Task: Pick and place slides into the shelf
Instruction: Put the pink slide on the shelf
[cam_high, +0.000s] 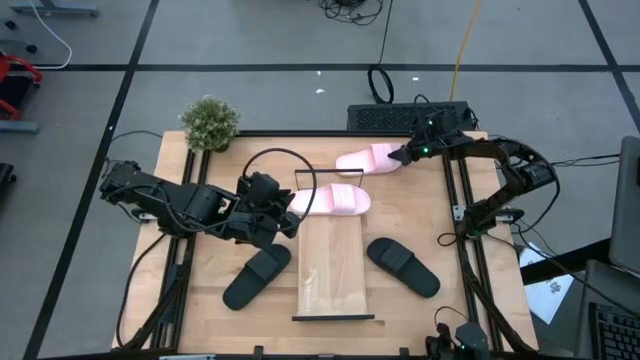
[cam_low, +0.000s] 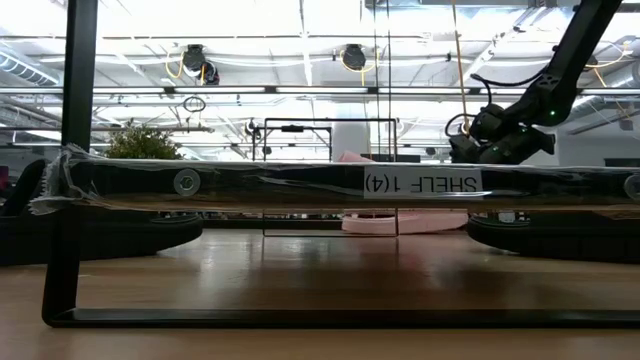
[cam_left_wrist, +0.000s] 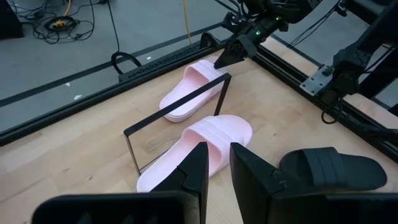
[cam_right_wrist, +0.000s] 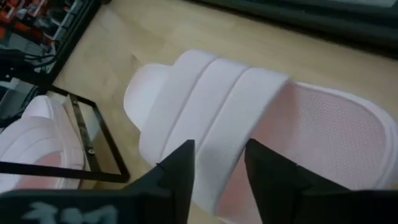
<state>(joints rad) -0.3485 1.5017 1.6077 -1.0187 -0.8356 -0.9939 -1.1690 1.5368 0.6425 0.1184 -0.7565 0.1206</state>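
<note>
The shelf (cam_high: 335, 270) lies mid-table, a black bar at each short end. One pale pink slide (cam_high: 335, 201) rests sole down on the shelf's far end. My left gripper (cam_left_wrist: 219, 149) hovers over that slide's left end, fingers slightly apart with nothing between them. A second pink slide (cam_high: 362, 159) lies sole down on the table beyond the shelf's far bar. My right gripper (cam_right_wrist: 219, 152) stands open at this slide's right end, one finger over its wide strap (cam_right_wrist: 217, 99) and the other at the strap's edge. Two black slides (cam_high: 257, 275) (cam_high: 402, 266) lie on the table, one on either side of the shelf. My right gripper comes at the far pink slide slanting down from the table's right, its open fingers (cam_right_wrist: 177, 165) over the strap's near edge (cam_right_wrist: 214, 134). I cannot tell whether they touch it. The slide lies flat on the table.
A potted plant (cam_high: 209, 123) stands at the far left corner. Black frame rails (cam_high: 463, 215) run along the table's sides and far edge. Bare wood shows on the shelf's near half (cam_high: 335, 290) and at the table's near corners.
</note>
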